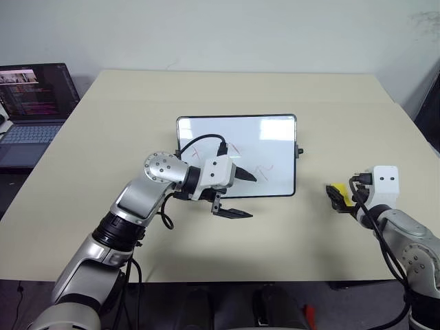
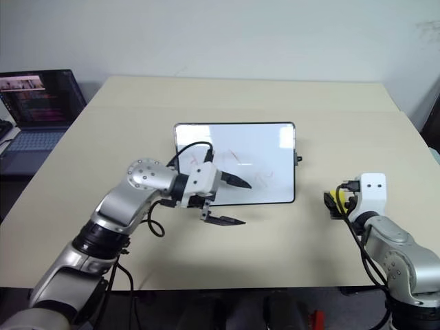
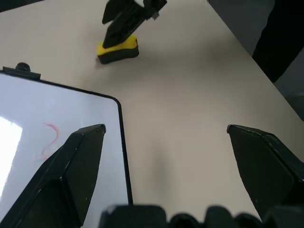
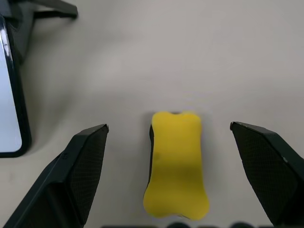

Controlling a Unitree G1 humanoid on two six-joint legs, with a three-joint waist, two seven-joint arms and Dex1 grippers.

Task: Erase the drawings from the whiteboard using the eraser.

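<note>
Two grippers hang spread wide above a beige table [image 1: 82, 206]: the left gripper [image 1: 242, 194], its jaws apart and holding nothing, points to the right over the near edge of the whiteboard [image 1: 275, 130], while the right gripper [image 4: 167, 142] is open around the yellow eraser [image 4: 175, 164], which lies flat on the table between its fingers, untouched, well to the right of the board. Farther back, the whiteboard stands propped up at the table's middle with the red drawings [image 1: 234, 150] on it, and an open laptop [image 1: 31, 103] sits beyond the far left edge.
</note>
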